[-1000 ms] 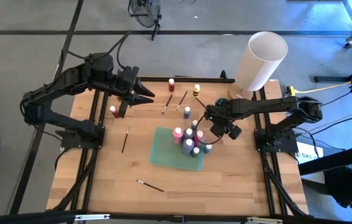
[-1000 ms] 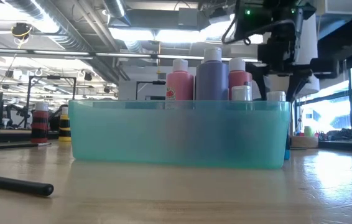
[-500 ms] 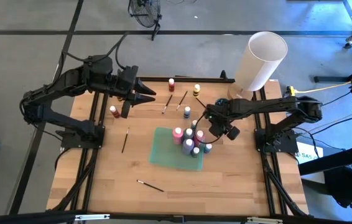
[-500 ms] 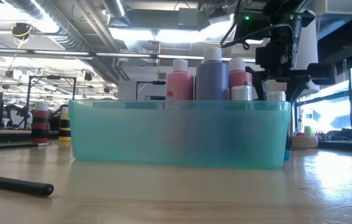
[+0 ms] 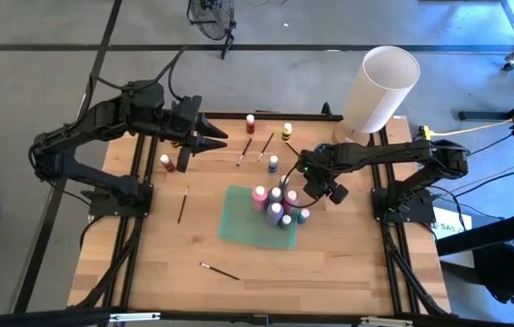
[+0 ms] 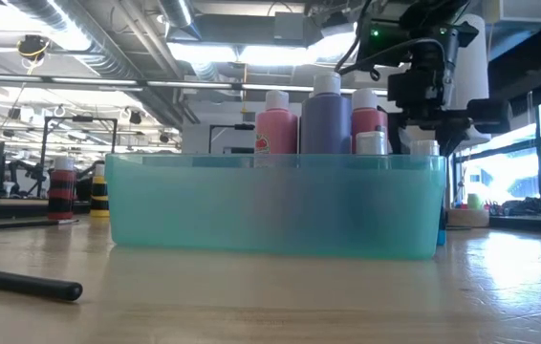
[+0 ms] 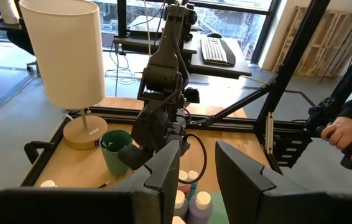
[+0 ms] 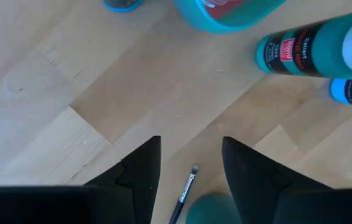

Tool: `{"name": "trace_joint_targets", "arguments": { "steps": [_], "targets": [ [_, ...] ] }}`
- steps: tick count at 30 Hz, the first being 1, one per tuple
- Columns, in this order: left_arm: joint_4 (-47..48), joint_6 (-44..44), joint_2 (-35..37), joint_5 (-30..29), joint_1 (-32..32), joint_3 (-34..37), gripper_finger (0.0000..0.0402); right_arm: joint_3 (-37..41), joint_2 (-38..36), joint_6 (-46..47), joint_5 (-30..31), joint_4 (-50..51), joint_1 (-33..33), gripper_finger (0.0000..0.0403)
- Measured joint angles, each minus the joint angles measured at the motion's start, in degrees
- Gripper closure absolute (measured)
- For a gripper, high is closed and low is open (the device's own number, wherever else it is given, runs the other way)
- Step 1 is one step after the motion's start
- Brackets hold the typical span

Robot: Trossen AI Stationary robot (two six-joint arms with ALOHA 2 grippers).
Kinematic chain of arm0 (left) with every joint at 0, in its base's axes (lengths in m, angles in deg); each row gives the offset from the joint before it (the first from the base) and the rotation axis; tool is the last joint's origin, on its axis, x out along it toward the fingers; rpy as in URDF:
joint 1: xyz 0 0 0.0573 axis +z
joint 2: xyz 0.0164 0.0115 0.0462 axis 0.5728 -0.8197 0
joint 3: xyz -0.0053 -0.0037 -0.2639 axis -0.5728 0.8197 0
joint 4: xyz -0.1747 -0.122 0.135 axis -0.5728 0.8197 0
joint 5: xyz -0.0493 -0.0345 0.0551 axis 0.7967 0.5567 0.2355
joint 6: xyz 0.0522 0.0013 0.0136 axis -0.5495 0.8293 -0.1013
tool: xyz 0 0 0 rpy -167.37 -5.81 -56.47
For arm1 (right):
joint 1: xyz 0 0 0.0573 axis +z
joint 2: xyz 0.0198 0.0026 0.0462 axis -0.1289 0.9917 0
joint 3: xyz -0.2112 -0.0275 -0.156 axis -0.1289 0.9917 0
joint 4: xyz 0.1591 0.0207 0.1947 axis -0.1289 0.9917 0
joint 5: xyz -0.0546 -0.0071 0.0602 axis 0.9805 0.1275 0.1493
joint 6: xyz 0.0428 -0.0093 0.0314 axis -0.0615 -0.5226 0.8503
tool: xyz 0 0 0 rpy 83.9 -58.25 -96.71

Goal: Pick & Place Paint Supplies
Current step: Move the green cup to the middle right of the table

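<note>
Right gripper (image 8: 191, 163), fingers apart and empty, hovers frame-centre over a thin brush (image 8: 185, 194): light, stiff; pinch mid-handle.

The pale wooden plank tabletop (image 5: 239, 291) shows fine grain and a soft sheen. The teal translucent plastic tray (image 6: 270, 205) looks frosted — smooth-walled. The small plastic paint bottles (image 6: 326, 119) are glossy; the tall white cylinder (image 5: 381, 86) is matt — paper-like.
</note>
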Motion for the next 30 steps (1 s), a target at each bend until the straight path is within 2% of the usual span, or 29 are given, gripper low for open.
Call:
{"name": "trace_joint_targets", "arguments": {
  "steps": [7, 21, 30],
  "targets": [
    [0.1, 0.0, 0.0, 0.0, 0.0, 0.0, 0.0304, 0.0, 0.0, 0.1, -0.9, 0.0, -0.7, 0.0244],
    [0.1, 0.0, 0.0, 0.0, 0.0, 0.0, 0.0304, 0.0, 0.0, -0.1, -1.9, -0.3, -2.4, 0.0245],
    [0.1, 0.0, 0.0, 0.0, 0.0, 0.0, 0.0304, 1.8, 0.0, 0.1, 3.1, -0.9, -2.4, 0.0245]
  ]
}}
